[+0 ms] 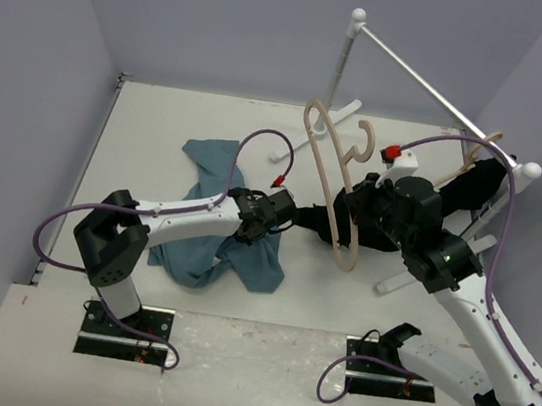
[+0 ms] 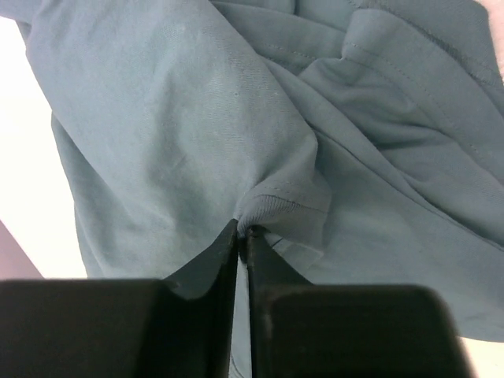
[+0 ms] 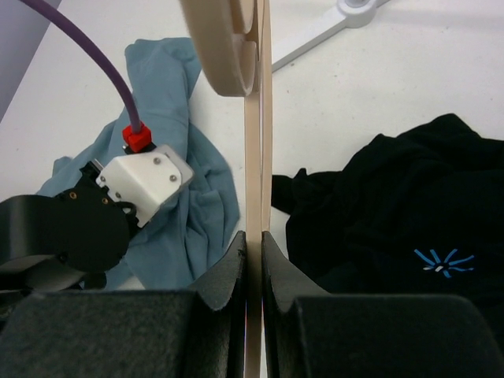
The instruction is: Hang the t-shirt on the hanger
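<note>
Left fingers (image 2: 206, 266) clenched on a ribbed edge of the crumpled grey-blue cotton t-shirt (image 2: 189, 118), which lies on the white counter (image 1: 160, 127). Right fingers (image 3: 224, 276) clamped on the pale beige triangular wooden hanger (image 3: 253, 169), near the shirt but apart from it. Risk: the bunched cloth hides the neck opening, so the hanger may snag. Only the top view shows the twin hanger (image 1: 474, 156) on the white rail (image 1: 420, 78).

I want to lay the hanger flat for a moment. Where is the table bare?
The table is bare behind the blue t-shirt toward the left wall, and along the near edge between the arm bases. The middle is crowded: left gripper, right gripper, hanger, black garment, rack feet.
</note>
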### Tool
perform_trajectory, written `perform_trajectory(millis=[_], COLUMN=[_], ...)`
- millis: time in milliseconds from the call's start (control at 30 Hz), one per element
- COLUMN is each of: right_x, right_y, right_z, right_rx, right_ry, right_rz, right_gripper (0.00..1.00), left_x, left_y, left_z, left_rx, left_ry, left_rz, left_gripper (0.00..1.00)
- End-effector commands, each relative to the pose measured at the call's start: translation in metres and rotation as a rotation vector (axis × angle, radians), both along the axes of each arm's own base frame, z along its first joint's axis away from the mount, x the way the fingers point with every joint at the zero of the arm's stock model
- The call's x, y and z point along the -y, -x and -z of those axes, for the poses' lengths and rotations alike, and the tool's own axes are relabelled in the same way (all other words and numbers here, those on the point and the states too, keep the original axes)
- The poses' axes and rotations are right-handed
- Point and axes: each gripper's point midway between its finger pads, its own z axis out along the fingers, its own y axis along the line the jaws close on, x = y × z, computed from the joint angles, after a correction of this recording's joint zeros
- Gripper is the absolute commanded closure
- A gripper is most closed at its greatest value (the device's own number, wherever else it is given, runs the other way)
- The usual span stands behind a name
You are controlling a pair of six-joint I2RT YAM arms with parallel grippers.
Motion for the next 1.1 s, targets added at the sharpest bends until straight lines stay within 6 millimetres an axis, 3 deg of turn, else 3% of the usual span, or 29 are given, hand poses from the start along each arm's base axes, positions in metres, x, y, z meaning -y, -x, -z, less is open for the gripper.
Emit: perform_trajectory(millis=[0, 233, 367, 500, 633, 900, 1067], right_x=[-0.001, 0.015, 0.0, -0.013, -0.012, -0.036, -0.038], right_y=[0.009, 0.049, 0.099, 0.131, 0.143, 0.169, 0.172], right_z=[0.002, 0.021, 0.034, 0.062, 0.089, 0.088, 0.088], right_rx=[-0.003, -0.071, -0.155, -0.246, -0.328, -0.409, -0.422], right_ry=[-0.056, -0.101, -0.212, -0.264, -0.278, -0.422, -0.43], right_rz=[-0.005, -0.012, -0.191, -0.33, -0.322, -0.491, -0.509], right_gripper=[1.0, 1.0, 1.0, 1.0, 1.0, 1.0, 1.0], left_x=[0.006, 0.015, 0.022, 0.027, 0.024, 0.009, 0.008], left_y=[-0.015, -0.048, -0.066, -0.074, -0.077, -0.085, -0.085], left_z=[-0.012, -0.038, -0.056, -0.057, -0.053, -0.057, -0.056], left_rx=[0.054, 0.127, 0.17, 0.175, 0.18, 0.218, 0.21], left_ry=[0.076, 0.229, 0.294, 0.311, 0.317, 0.321, 0.323], left_rz=[-0.031, -0.113, -0.135, -0.154, -0.201, -0.281, -0.285], left_gripper=[0.99, 1.0, 1.0, 1.0, 1.0, 1.0, 1.0])
